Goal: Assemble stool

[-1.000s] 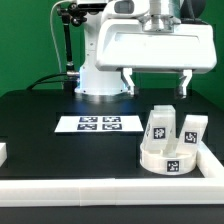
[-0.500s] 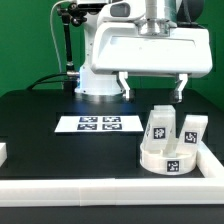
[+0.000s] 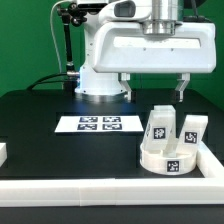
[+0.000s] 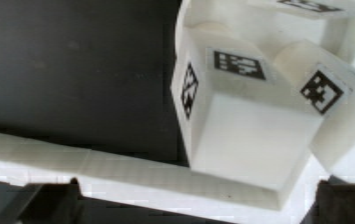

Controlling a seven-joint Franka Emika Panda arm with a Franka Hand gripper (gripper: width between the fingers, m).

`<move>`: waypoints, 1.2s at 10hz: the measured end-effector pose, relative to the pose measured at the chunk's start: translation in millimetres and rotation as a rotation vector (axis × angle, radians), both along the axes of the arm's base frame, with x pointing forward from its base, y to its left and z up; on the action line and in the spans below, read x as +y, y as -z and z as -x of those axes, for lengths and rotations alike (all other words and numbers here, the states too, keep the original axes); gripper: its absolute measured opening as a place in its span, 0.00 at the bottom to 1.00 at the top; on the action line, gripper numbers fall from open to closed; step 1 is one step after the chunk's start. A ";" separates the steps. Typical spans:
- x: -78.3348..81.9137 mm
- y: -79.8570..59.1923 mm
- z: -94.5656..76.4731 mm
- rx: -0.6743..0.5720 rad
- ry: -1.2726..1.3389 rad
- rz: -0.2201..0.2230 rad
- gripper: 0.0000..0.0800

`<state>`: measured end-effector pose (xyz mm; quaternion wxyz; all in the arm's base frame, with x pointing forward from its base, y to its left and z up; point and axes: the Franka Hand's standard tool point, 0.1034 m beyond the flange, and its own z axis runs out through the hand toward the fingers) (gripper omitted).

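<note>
In the exterior view, the stool parts sat clustered at the worktop's (image 3: 40, 150) corner on that view's right, hemmed by the white rails (image 3: 100, 190). The seat (image 3: 167, 157) lay flat, a low round ring with its axis vertical and a tag facing the camera on its wall. Inside it, one leg (image 3: 158, 124) stood propped up, long axis near vertical, its tagged face turned toward the camera. A second leg (image 3: 192, 130) stood just beside it toward the view's right, leaning at a tilt and partly hidden by the seat's rim. No third leg could be made out with certainty. The fingers (image 3: 152, 88) hung spread wide above and behind the parts, holding nothing and clear of all of them. The marker board (image 3: 97, 124) lay flat near the worktop's middle, apart from the cluster.

In the wrist view, a leg (image 4: 245, 110) filled much of the frame, seen from above at a tilt, with tags on two of its faces. Another white part behind it was cut off by the frame edge. A rail (image 4: 103, 165) ran beneath it. The fingertips were only dark blurs at the frame's edge, hard to make out.
</note>
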<state>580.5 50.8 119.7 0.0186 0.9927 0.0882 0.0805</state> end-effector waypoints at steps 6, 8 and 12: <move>9.1 3.4 -0.4 0.065 -0.179 0.030 0.81; 4.6 4.9 -0.5 0.073 -0.446 0.065 0.81; -2.2 7.3 0.4 0.094 -0.748 0.116 0.81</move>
